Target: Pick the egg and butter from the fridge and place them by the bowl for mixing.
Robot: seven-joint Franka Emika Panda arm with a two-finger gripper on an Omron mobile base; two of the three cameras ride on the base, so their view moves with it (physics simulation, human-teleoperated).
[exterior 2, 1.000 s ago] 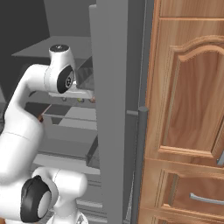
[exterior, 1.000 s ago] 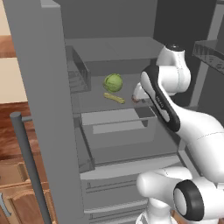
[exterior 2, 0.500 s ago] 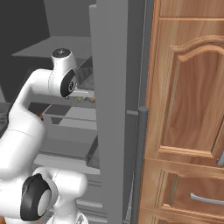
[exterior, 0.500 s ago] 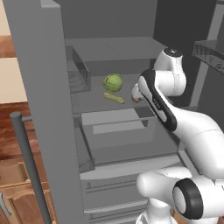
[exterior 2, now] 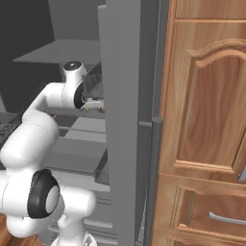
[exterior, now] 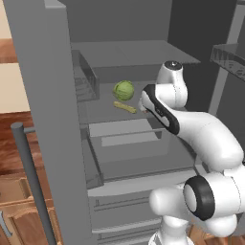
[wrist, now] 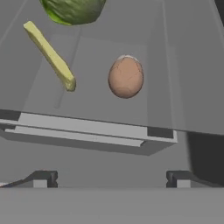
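Egg (wrist: 126, 76) lies on the fridge (exterior: 43, 95) shelf (wrist: 166, 65), free, just beyond the tool (wrist: 111, 178), whose tips stand wide apart; butter (wrist: 50, 56) lies near it, beside a green leafy ball (wrist: 72, 10).

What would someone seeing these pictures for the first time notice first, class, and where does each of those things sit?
The big white robot arm reaching into the open grey fridge catches the eye first. On the shelf ahead of its open tool lie a brown egg, a yellow butter stick beside it, and a green leafy ball just behind the butter. In the right base view, a wooden cabinet stands beside the fridge.
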